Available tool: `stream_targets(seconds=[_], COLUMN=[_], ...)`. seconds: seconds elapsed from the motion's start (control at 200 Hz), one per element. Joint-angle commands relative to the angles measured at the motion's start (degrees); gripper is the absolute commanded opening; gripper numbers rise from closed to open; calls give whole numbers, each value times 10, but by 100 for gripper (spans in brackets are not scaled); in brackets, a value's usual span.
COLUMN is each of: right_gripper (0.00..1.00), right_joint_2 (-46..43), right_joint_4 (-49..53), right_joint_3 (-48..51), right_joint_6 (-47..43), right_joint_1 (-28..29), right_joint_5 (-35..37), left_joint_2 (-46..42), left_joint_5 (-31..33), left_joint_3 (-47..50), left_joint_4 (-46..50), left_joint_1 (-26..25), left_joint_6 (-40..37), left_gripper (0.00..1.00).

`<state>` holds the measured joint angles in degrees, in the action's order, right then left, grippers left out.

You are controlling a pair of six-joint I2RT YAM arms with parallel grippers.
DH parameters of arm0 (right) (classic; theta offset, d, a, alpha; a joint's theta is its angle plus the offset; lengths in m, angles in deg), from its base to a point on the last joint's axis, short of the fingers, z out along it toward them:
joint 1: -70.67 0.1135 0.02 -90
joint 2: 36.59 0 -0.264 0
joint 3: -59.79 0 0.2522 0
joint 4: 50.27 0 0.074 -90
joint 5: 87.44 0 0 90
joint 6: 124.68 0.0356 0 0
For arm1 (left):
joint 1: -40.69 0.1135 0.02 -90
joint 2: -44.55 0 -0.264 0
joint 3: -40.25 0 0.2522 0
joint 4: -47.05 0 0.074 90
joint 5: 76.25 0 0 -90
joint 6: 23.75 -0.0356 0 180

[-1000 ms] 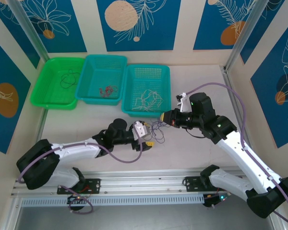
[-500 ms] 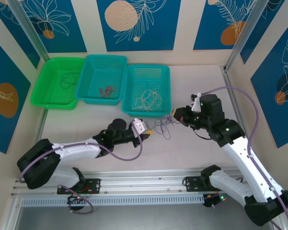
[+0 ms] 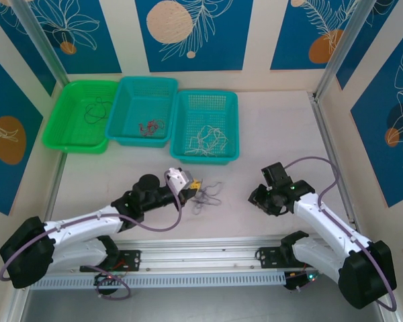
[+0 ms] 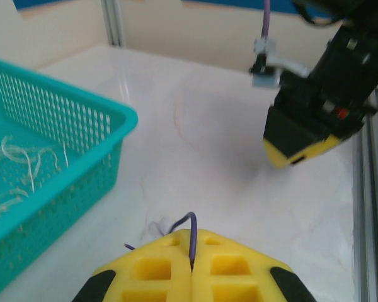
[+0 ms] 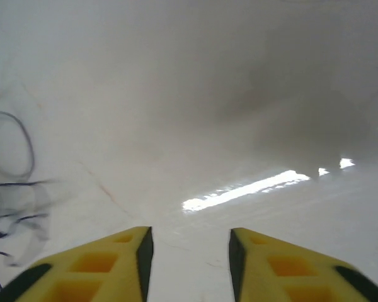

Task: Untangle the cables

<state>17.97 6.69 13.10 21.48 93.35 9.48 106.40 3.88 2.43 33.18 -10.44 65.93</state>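
On the bench (image 3: 282,127), three baskets stood in a row along the far edge, from the far left corner to about the middle. The green basket (image 3: 87,82) held what looked like one loose black cable (image 3: 94,109), the blue basket (image 3: 148,78) a small clump of red cables (image 3: 150,125), and the teal basket (image 3: 207,93) a scatter of white cables (image 3: 207,139) too fine to count. Two grippers worked the near half. The left gripper (image 3: 195,185) (image 4: 191,251) was clenched on a strand of the one purple snarl (image 3: 208,194), which lay on the bench just beyond its fingertips, short of the teal basket's near wall. The right gripper (image 3: 256,198) (image 5: 188,251) sat low over the bench toward the right edge, apart from the snarl, its jaws parted and empty. The step in hand looked like pulling the purple snarl apart, the other colours seeming already sorted. Next, I judged, the right gripper would need to reach in, pinch a separate loop, and draw away from the left grip without dragging the whole knot.
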Motion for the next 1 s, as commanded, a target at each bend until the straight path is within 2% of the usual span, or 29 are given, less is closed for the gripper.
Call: stream_targets(seconds=[0.0, 0.11, 0.2, 0.345, 0.485, 0.605, 0.81, 0.905, 0.995], right_gripper=[42, 47, 49, 50, 50, 50, 54, 54, 53], right_joint_2=[-21, -33, -11, 86, 193, 266, 363, 399, 425], right_joint_4=[-6, -58, -117, -200, -258, -327, -378, -377, -335], right_joint_3=[-38, -64, -74, -90, -111, -122, -160, -185, -222], right_joint_6=[-26, -89, -115, -66, 3, 3, 6, 14, 13], right_joint_1=[19, 74, 123, 190, 203, 212, 213, 219, 233], right_joint_5=[28, 25, 1, -6, -7, 2, 13, 12, 34], left_joint_2=[0, 6, 4, -13, -29, -54, -115, -140, -158], left_joint_5=[8, 14, 17, 17, 14, 3, -18, -8, 20], left_joint_3=[12, 17, 17, 16, 24, 35, 56, 57, 56], left_joint_4=[29, 29, 29, 35, 49, 54, 70, 97, 115], left_joint_1=[3, 2, 2, 3, 3, 3, 3, 2, 3], left_joint_6=[10, 11, 12, 5, -5, -5, -24, -28, -25], left_gripper=[0, 0, 0, 0, 0, 0, 0, 0, 0])
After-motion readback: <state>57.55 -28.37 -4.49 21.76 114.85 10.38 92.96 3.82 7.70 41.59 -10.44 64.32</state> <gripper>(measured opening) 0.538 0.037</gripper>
